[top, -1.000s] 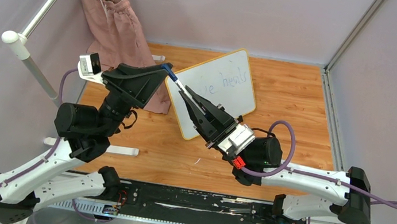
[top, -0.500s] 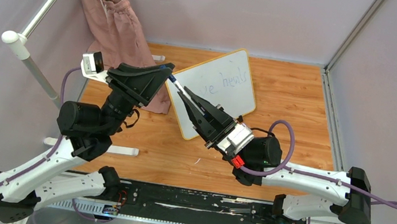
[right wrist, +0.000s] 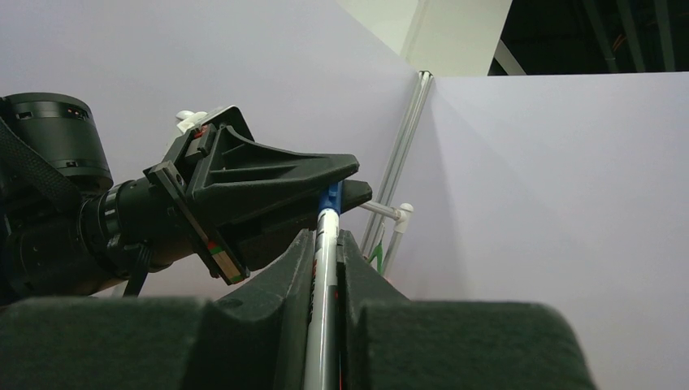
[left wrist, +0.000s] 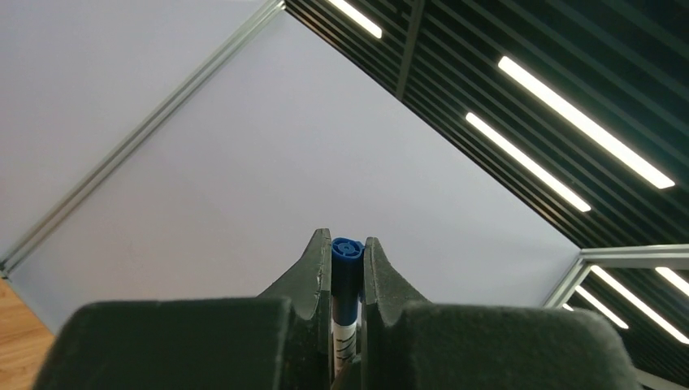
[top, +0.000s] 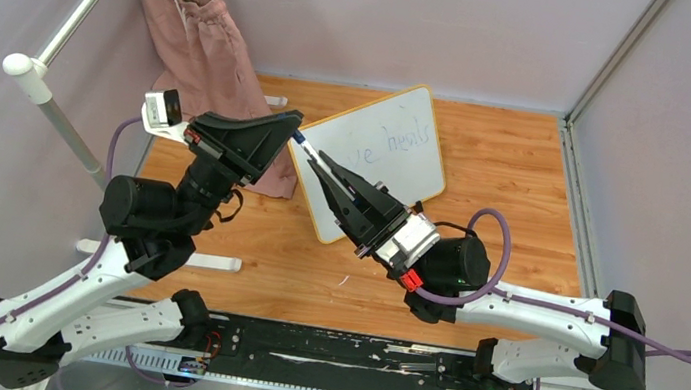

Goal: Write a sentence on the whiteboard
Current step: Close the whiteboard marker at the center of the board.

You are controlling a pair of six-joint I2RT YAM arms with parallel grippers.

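Note:
The whiteboard (top: 406, 168) lies tilted on the wooden table, its yellow frame visible. The sentence (top: 406, 140) shows as faint blue words; its left part is hidden behind the arms. Above the board's left corner a marker (top: 308, 151) is held between both arms. My left gripper (top: 291, 131) is shut on the marker's blue cap (left wrist: 347, 262). My right gripper (top: 323, 164) is shut on the white barrel (right wrist: 323, 280). In the right wrist view the left gripper (right wrist: 340, 185) clamps the cap (right wrist: 329, 197) just beyond my right fingertips.
A pink cloth (top: 201, 50) on a green hanger hangs from a metal rail (top: 84, 4) at the back left, reaching down to the table beside the left arm. A white pipe joint (top: 29, 78) stands at the left. The enclosure walls close in the table (top: 513, 197).
The left gripper's jaws have closed onto the marker's blue cap and its wrist has shifted slightly right. The right gripper keeps holding the barrel in place.

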